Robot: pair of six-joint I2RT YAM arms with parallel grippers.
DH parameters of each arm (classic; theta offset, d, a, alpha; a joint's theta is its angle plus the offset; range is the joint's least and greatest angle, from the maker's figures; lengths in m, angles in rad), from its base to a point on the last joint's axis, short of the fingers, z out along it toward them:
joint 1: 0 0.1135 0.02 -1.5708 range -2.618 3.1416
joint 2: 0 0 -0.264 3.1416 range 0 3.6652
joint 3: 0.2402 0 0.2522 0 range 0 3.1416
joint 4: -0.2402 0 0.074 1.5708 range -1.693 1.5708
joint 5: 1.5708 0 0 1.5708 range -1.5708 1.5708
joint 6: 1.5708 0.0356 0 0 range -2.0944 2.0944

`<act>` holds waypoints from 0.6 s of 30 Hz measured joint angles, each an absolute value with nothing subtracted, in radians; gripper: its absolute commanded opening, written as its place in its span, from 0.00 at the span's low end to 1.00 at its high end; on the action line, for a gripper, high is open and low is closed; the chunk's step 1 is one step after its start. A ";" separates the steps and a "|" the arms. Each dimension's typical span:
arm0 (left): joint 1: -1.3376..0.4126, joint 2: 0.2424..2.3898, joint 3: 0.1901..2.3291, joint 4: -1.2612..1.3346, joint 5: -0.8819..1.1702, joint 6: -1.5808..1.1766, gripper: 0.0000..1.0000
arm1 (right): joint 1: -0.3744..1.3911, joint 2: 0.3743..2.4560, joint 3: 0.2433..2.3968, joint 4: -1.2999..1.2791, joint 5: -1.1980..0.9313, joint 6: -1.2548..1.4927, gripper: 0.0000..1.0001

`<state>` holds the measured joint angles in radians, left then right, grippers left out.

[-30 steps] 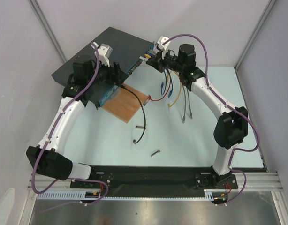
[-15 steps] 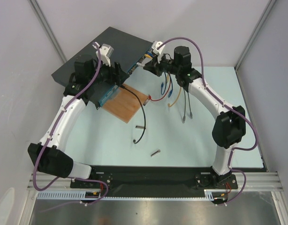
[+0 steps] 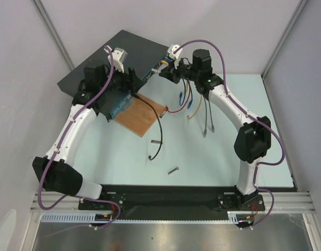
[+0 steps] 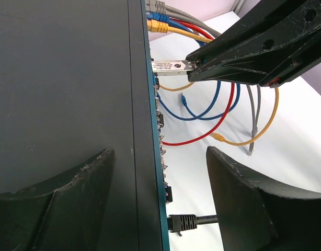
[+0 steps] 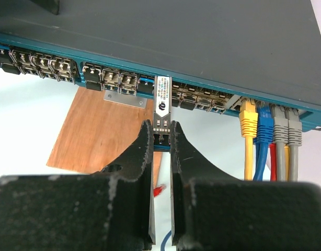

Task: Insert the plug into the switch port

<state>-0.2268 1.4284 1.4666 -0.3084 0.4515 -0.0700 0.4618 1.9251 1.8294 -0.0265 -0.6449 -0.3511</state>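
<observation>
The switch [image 3: 118, 57] is a flat dark box at the back left, its blue front face [image 5: 124, 78] lined with small ports. A silver plug [image 5: 162, 102] is held by its rear end in my right gripper [image 5: 161, 137], which is shut on it. The plug's tip meets the port row on the front face [image 4: 154, 67]; how deep it sits I cannot tell. My left gripper [image 4: 158, 154] stands open astride the switch's front edge, one finger over the dark top [image 4: 61, 78], the other in front of the face.
Yellow, blue and grey cables [image 5: 267, 130] are plugged in right of the plug and trail over the table [image 3: 194, 107]. A black cable [image 4: 189, 222] sits in a port between my left fingers. A wooden board [image 3: 140, 115] lies under the switch's front. Two small metal pieces [image 3: 173, 170] lie mid-table.
My right gripper has moved left with the plug, up to the switch's front face. The left arm has shifted slightly.
</observation>
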 measured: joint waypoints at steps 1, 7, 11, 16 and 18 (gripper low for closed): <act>-0.227 1.429 1.467 -0.307 0.452 -0.070 0.76 | 0.462 1.928 1.834 -0.031 -0.647 -0.352 0.00; -0.227 1.437 1.470 -0.300 0.455 -0.070 0.76 | 0.459 1.934 1.843 -0.043 -0.659 -0.352 0.00; -0.227 1.440 1.471 -0.297 0.456 -0.070 0.76 | 0.453 1.934 1.843 -0.043 -0.660 -0.348 0.00; -0.227 1.446 1.475 -0.294 0.458 -0.070 0.76 | 0.450 1.934 1.843 -0.042 -0.664 -0.328 0.00; -0.227 1.448 1.476 -0.292 0.459 -0.071 0.76 | 0.448 1.934 1.843 -0.043 -0.667 -0.321 0.00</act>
<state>-0.2268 1.4479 1.4761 -0.2924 0.4595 -0.0708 0.4480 1.9335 1.8431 -0.0425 -0.6666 -0.3210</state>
